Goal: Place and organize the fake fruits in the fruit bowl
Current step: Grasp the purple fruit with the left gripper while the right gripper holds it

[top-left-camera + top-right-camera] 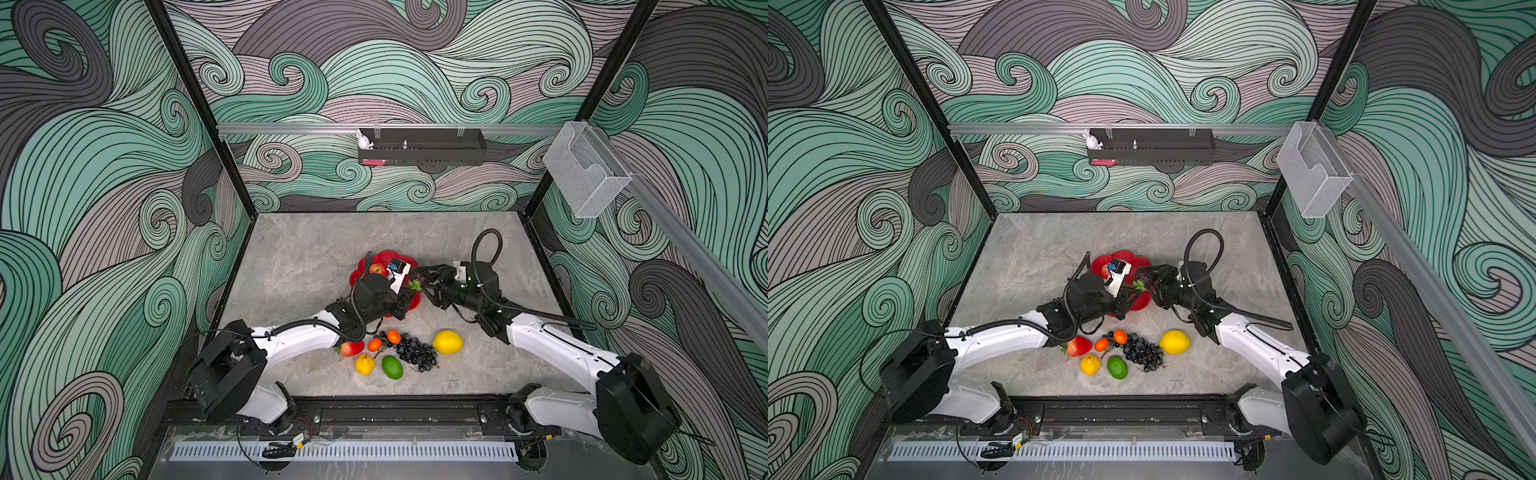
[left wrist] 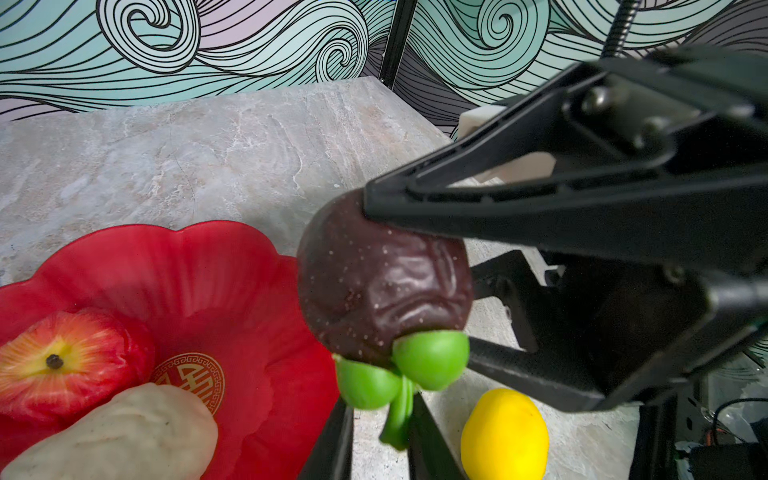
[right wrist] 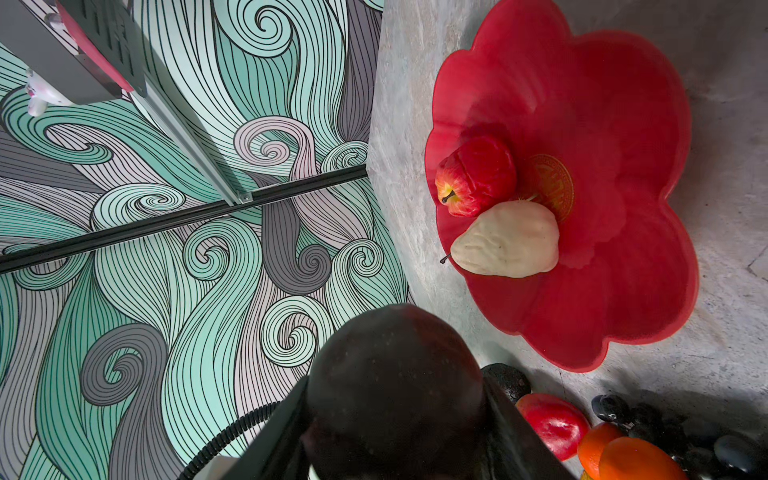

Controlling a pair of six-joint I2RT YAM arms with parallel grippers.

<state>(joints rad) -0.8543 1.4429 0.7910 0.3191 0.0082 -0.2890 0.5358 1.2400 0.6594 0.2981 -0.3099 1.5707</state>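
Fruit bowl (image 2: 232,266) sits beside maroon fruit (image 2: 365,286) clamped in right pincer (image 2: 417,278); left pincer (image 2: 384,432) straddles its green stem (image 2: 399,419), grip unclear.

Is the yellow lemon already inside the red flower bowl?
No, the lemon lies on the table near the grape bunch, well outside the red bowl.

free: far table (image 1: 374,237) | blocked: left arm (image 1: 299,336), right arm (image 1: 552,345) at fruit bowl (image 1: 390,254) | front: fake fruits (image 1: 415,353)

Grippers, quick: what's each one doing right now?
Left gripper: narrow around the green stem; grip cannot be told.
Right gripper: closed on the dark fruit.
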